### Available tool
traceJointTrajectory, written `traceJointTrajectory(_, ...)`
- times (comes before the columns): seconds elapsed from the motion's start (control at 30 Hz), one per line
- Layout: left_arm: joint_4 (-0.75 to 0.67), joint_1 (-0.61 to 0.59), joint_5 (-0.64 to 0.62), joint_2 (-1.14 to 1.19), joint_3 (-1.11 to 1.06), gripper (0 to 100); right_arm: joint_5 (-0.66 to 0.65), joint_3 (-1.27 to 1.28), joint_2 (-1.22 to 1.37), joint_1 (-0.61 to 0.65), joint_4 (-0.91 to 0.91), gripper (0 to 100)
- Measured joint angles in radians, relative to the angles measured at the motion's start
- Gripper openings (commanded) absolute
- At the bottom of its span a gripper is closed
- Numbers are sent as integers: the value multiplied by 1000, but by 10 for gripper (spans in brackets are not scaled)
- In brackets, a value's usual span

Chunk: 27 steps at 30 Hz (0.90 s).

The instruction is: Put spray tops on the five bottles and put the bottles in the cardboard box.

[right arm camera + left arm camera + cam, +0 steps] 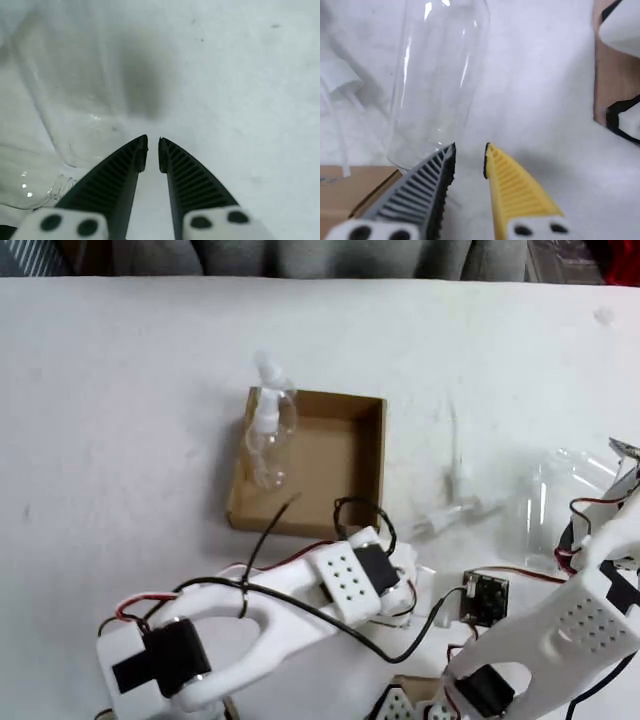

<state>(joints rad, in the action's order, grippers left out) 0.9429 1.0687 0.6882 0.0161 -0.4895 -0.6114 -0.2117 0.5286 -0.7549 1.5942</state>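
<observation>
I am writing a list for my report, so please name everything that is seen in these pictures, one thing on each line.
table: one, white, under everything.
cardboard box: one, brown, open, middle of the table.
bottles with spray tops: two, clear, at the box's far left corner in the high view, partly over its wall.
loose spray top: at least one, whitish, on the table right of the box.
other bottles: several, clear, exact count unclear, at the table's right side.
arms: two, white, along the near edge.
left gripper: one, grey and yellow fingers, before a lying bottle.
right gripper: one, black fingers, beside clear bottles.
</observation>
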Motion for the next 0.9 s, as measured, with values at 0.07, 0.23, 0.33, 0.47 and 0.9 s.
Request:
traceJointTrajectory(0.07, -3, 0, 0, 0, 0, 90, -35, 9, -6, 0, 18, 15)
traceJointTrajectory(0.23, -61, -14, -34, 2, 6, 90, -115, 104, -71, 5, 64, 15)
traceJointTrajectory(0.33, -69, -18, -114, 0, 55, 90, -129, 181, -152, 15, 66, 15)
traceJointTrajectory(0.47, -103, 2, -161, -44, 107, 90, -135, 308, -278, 32, 21, 15)
traceJointTrajectory(0.9, -419, 25, -169, -341, -270, 20, -58, 396, -443, 34, -60, 15)
